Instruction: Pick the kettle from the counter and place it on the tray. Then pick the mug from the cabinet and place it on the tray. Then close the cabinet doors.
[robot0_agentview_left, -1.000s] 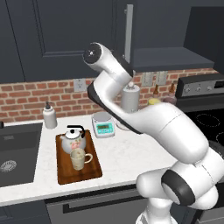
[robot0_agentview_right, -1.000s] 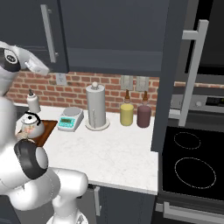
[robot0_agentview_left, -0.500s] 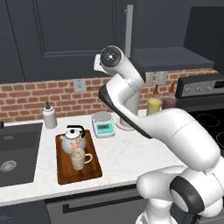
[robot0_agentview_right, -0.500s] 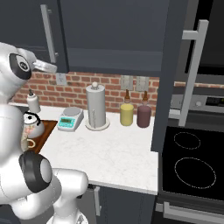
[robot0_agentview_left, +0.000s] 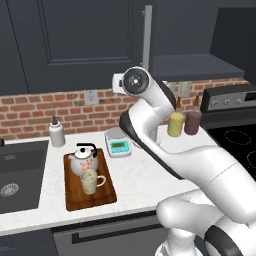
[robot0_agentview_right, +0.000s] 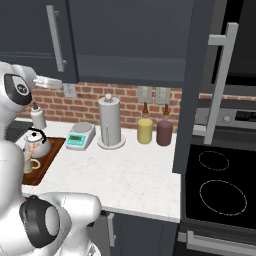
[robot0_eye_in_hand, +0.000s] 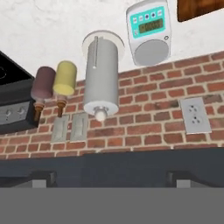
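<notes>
The white floral kettle and the cream mug both stand on the dark-brown tray at the left of the counter. My arm is raised high. My gripper hangs near the lower edge of the cabinet, well above and to the right of the tray, open, with nothing between its fingers. The left cabinet door looks shut. The right door stands swung out, and the shelf is bare.
Along the brick wall stand a white scale, a steel paper-towel holder, a yellow canister and a maroon one. A sink lies to the left and a stove to the right.
The arm has swung to the right and slightly down. The kettle and mug have stayed on the tray.
</notes>
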